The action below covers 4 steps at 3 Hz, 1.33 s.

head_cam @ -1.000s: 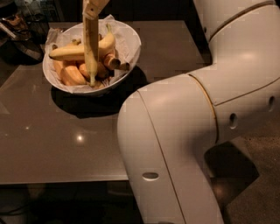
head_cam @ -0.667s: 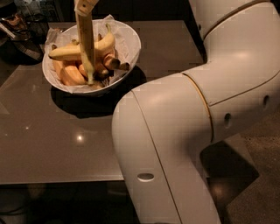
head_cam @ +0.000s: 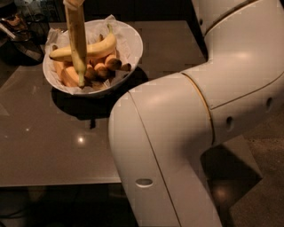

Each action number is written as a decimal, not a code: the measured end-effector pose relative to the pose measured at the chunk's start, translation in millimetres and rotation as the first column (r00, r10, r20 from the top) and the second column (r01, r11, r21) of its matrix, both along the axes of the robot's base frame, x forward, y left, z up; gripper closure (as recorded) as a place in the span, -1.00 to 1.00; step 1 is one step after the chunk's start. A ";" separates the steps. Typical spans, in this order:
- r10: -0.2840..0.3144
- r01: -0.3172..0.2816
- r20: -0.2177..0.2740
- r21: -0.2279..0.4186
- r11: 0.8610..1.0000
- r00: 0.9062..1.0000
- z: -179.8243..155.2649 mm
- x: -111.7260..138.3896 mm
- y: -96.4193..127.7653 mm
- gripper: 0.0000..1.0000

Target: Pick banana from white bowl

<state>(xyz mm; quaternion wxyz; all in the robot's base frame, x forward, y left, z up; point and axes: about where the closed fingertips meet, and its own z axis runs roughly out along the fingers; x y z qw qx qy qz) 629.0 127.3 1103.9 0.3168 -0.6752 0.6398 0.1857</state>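
The long pale greenish-yellow banana (head_cam: 76, 42) hangs almost upright over the left part of the white bowl (head_cam: 134, 41), with its lower tip just above the fruit inside. My gripper (head_cam: 73, 2) shows only at the top edge of the camera view, shut on the banana's upper end. The bowl is lined with crinkled white paper and stands on the dark table (head_cam: 53, 146). A thicker yellow banana (head_cam: 96, 48) lies across the bowl, with small stubby orange-yellow bananas (head_cam: 106, 66) beneath it.
My big white arm (head_cam: 191, 128) fills the right and lower middle of the view and hides the table's right front part. Dark objects (head_cam: 17, 31) stand beyond the table's far left corner. The table's front edge runs near the bottom left.
The hanging banana and my gripper have shifted a little to the left over the bowl. My arm's elbow has also swung left. The bowl and the other fruit have not moved.
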 end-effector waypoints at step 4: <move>-0.102 0.103 -0.063 0.021 0.994 0.993 20.1 -18.0 -4.5 1.00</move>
